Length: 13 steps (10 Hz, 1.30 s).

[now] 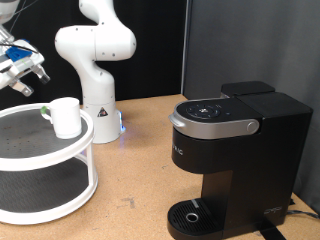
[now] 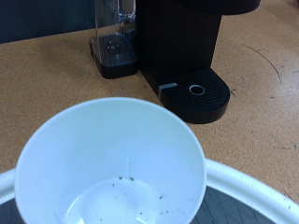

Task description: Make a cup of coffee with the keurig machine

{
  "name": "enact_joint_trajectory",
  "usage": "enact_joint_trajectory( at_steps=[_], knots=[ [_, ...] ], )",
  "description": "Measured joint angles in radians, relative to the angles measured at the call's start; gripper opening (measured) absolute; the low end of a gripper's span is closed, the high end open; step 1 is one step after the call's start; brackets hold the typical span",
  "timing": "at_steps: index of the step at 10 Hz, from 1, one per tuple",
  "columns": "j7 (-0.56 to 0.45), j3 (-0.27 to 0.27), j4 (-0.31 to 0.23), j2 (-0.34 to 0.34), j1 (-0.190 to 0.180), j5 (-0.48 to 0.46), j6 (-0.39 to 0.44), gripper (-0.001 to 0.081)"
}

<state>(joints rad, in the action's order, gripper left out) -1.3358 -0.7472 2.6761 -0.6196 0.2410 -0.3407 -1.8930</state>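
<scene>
The cup (image 1: 66, 116), a small white mug with a greenish bit on its side, stands upright on the top tier of a round white two-tier stand (image 1: 40, 160) at the exterior view's left. My gripper (image 1: 30, 82) hangs above and to the left of the cup, apart from it, with its fingers spread and nothing between them. The wrist view looks down into the cup (image 2: 112, 163), which has dark specks at its bottom. The black keurig machine (image 1: 225, 150) stands at the exterior view's right, its lid closed and its round drip tray (image 1: 190, 215) bare. The machine (image 2: 177, 42) also shows in the wrist view beyond the cup.
The white robot arm base (image 1: 97, 110) stands behind the stand. The stand's white rim (image 2: 257, 191) shows in the wrist view. A clear water tank (image 2: 114, 42) sits beside the machine. Brown tabletop (image 1: 140, 170) lies between stand and machine.
</scene>
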Motion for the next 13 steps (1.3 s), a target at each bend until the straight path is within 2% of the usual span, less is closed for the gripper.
enact_joint_trajectory(
  at_steps=[1, 13],
  knots=[
    [-0.002, -0.002, 0.004, 0.006, 0.0, 0.009, -0.005, 0.0795],
    [-0.085, -0.032, 0.089, 0.101, 0.0, 0.038, -0.088, 0.08]
  ],
)
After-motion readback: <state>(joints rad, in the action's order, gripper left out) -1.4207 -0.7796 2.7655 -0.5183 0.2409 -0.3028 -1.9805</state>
